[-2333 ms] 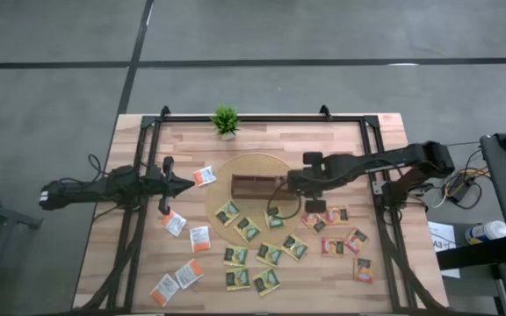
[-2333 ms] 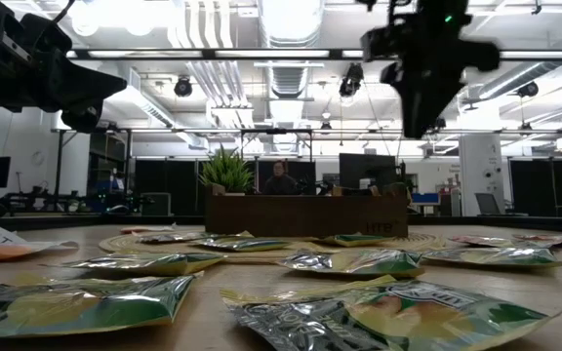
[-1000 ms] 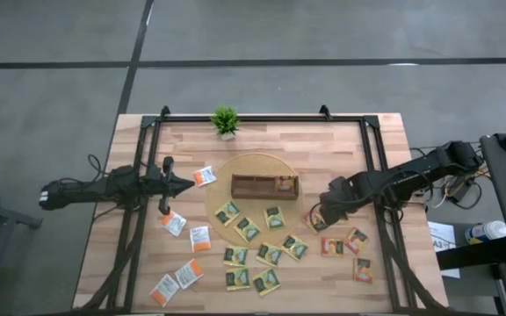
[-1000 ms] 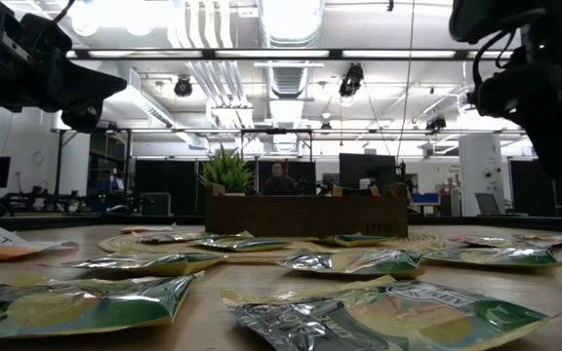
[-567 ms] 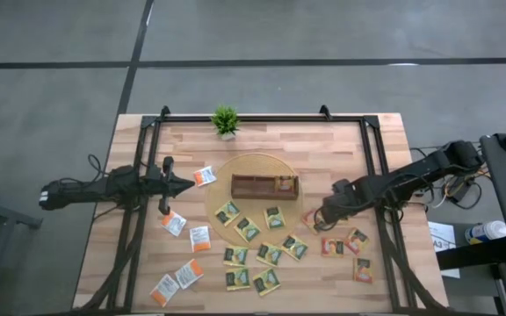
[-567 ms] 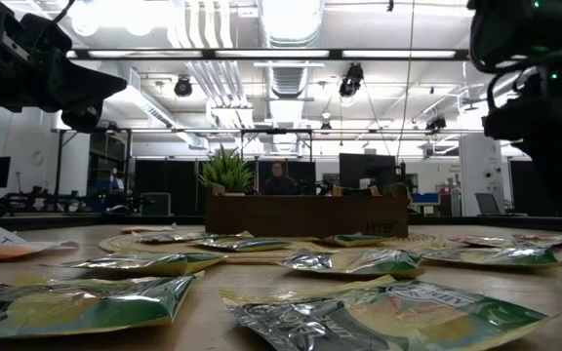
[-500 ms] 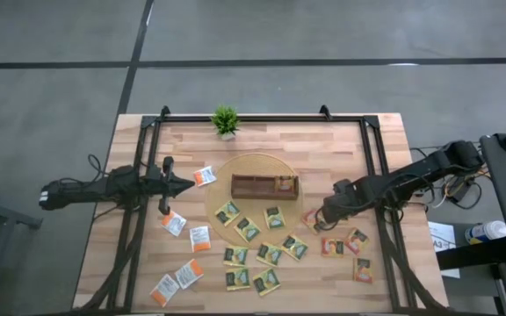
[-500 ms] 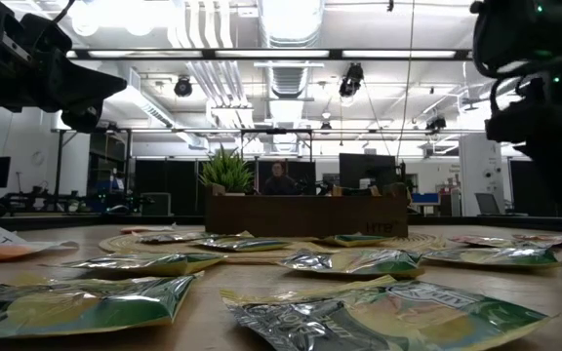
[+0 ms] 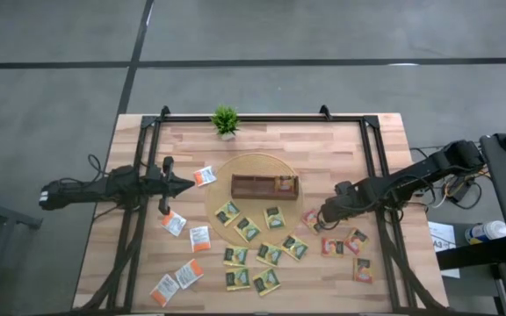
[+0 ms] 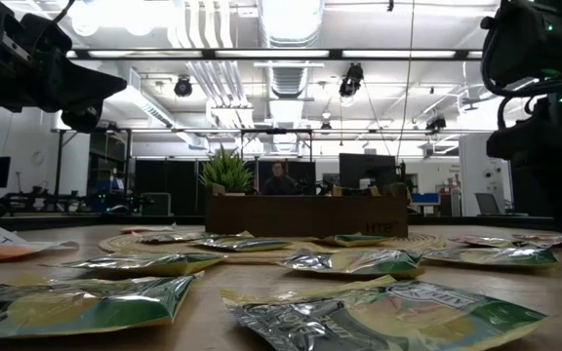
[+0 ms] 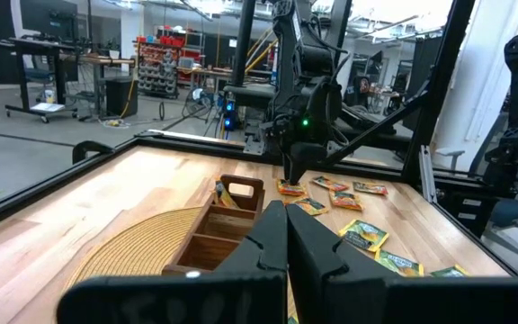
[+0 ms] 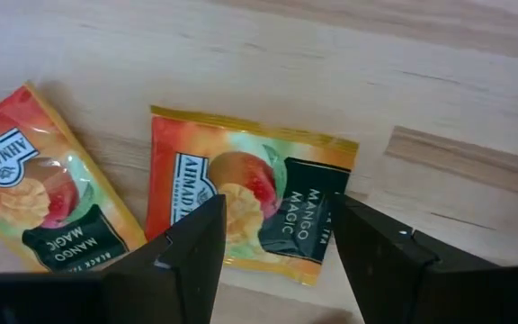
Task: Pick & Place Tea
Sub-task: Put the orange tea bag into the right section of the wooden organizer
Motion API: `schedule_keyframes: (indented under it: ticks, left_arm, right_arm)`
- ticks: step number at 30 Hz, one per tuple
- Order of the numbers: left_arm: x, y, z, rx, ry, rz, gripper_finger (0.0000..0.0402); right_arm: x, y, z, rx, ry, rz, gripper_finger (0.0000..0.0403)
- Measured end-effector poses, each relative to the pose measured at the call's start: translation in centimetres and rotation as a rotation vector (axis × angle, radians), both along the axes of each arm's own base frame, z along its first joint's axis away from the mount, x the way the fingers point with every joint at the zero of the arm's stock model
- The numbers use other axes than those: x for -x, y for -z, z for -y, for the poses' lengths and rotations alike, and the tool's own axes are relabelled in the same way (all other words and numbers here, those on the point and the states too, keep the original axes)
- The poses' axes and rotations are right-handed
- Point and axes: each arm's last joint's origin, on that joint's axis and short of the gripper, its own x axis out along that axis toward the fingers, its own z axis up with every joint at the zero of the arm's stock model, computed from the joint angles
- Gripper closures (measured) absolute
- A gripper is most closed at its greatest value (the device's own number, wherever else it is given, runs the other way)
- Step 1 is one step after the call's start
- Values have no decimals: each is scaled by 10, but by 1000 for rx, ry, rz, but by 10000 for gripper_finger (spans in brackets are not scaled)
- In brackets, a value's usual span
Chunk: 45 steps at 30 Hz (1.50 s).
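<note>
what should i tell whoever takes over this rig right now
Right tool: open, low over a red mango sachet on the table's right side, fingers straddling it, not yet gripping.
Left tool: shut, empty, waiting at the table's left side.
Tray sits on the round mat; one sachet shows in its right end compartment.
Left to do: green-yellow sachets lie in front of the tray, white-orange sachets on the left, red sachets on the right, all loose on the table.
The plant stands at the far edge, not part of the job.
</note>
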Motion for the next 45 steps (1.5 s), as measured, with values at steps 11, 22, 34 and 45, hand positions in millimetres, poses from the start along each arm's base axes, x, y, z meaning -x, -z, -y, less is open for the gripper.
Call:
schedule_keyframes:
  ticks: [11, 22, 34, 45]
  left_arm:
    - [0, 0, 0, 0, 0, 0, 402]
    - [0, 0, 0, 0, 0, -1, 402]
    - [0, 0, 0, 0, 0, 0, 402]
    - [0, 0, 0, 0, 0, 0, 402]
  right_arm:
    - [-2, -3, -1, -6, -4, 10, 204]
    - [4, 3, 1, 1, 14, -22, 204]
    - [9, 9, 2, 7, 25, -41, 206]
    - [9, 10, 3, 19, 3, -37, 297]
